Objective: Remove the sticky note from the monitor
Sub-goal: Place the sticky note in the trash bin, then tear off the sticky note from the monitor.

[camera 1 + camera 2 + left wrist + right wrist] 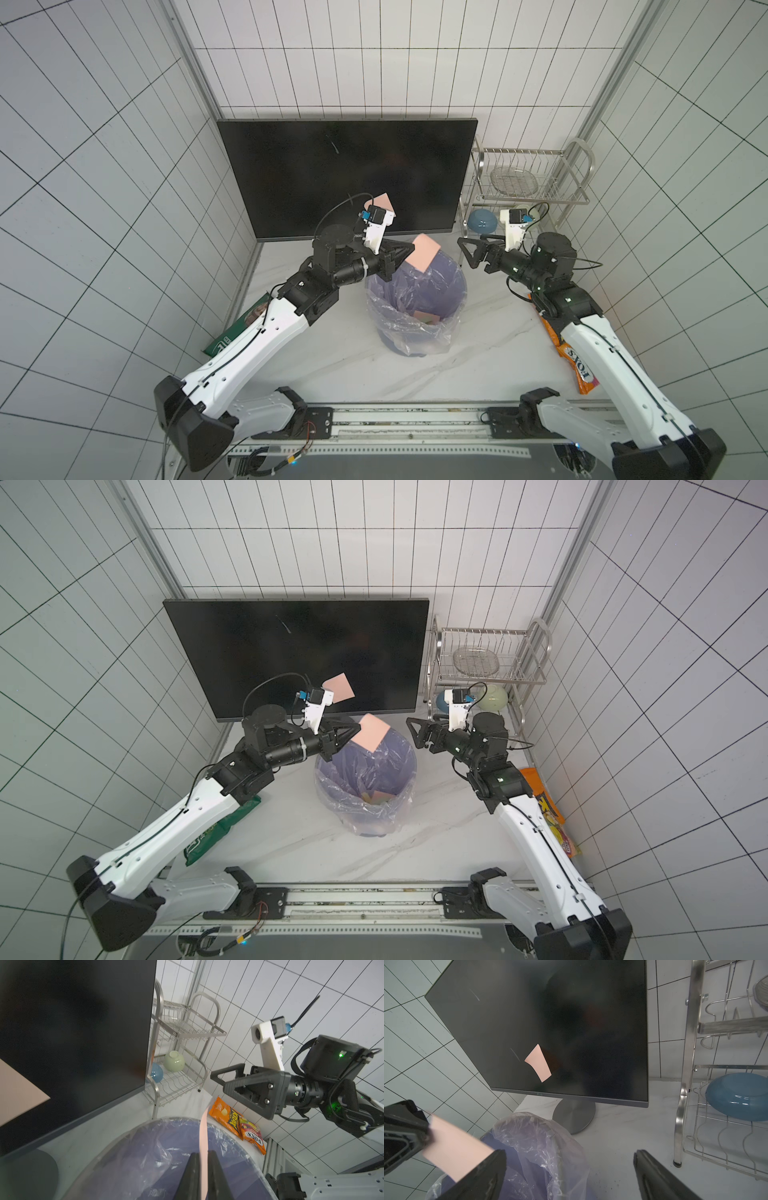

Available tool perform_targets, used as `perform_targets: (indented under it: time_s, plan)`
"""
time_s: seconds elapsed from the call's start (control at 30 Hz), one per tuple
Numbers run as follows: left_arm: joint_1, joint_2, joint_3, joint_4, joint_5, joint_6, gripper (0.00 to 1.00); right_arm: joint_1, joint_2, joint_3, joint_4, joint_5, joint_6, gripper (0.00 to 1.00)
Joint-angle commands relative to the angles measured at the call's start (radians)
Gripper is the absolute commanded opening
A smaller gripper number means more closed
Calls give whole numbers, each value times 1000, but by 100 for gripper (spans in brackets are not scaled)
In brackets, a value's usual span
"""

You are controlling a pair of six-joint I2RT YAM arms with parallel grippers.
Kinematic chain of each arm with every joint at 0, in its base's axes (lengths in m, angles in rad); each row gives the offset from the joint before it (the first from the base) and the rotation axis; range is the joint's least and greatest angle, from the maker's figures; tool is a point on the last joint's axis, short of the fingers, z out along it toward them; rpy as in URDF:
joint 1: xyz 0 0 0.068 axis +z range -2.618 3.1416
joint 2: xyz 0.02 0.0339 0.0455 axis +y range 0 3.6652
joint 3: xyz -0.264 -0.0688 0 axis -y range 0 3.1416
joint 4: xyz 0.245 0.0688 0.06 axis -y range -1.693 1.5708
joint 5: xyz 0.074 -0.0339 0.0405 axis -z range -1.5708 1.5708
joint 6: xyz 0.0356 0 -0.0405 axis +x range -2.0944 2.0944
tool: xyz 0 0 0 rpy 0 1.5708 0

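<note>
Left gripper is pinching a pink sticky note by one edge, holding it up over the far rim of the bag-lined trash bin, just in front of the monitor. There's also a second pink note stuck low on the screen, near the middle. The right gripper hangs right of the bin, jaws spread wide, nothing in them.

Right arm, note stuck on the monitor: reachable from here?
Likely yes. The right hand is open and empty, and its wrist view shows the stuck note on the monitor unobstructed; the left hand, gripping a second note, sits nearby.
</note>
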Motion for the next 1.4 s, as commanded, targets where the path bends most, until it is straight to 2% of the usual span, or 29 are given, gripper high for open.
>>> perform_targets:
  time_s: [0.0,0.07,0.17,0.27,0.33,0.43,0.57,0.67,0.77,1.03,1.37]
  plan:
    - [-16,-1,-17,-120,0,94,16,9,25,40,34,3,2,99]
    - [-23,0,-33,-128,1,99,19,9,46,55,41,-3,4,99]
    - [-25,-4,-44,-149,-15,102,33,13,79,74,55,-17,8,99]
    - [-25,-27,-42,-159,-64,101,48,30,124,99,76,-22,15,99]
    - [-23,-59,-43,-153,-122,78,52,49,162,121,88,-24,16,99]
    - [-6,-105,-45,-154,-160,56,64,77,229,175,93,-29,17,99]
    - [73,-159,-48,-171,-113,-3,76,106,327,246,106,-29,36,99]
    - [144,-201,-67,-162,-59,-52,90,123,411,309,103,-28,66,99]
    - [191,-242,-87,-146,-32,-82,98,142,489,373,105,-44,84,100]
    - [353,-293,-157,-57,100,-210,99,210,646,506,89,-53,88,95]
    - [399,-307,-184,-53,117,-228,99,247,782,602,77,-37,66,82]
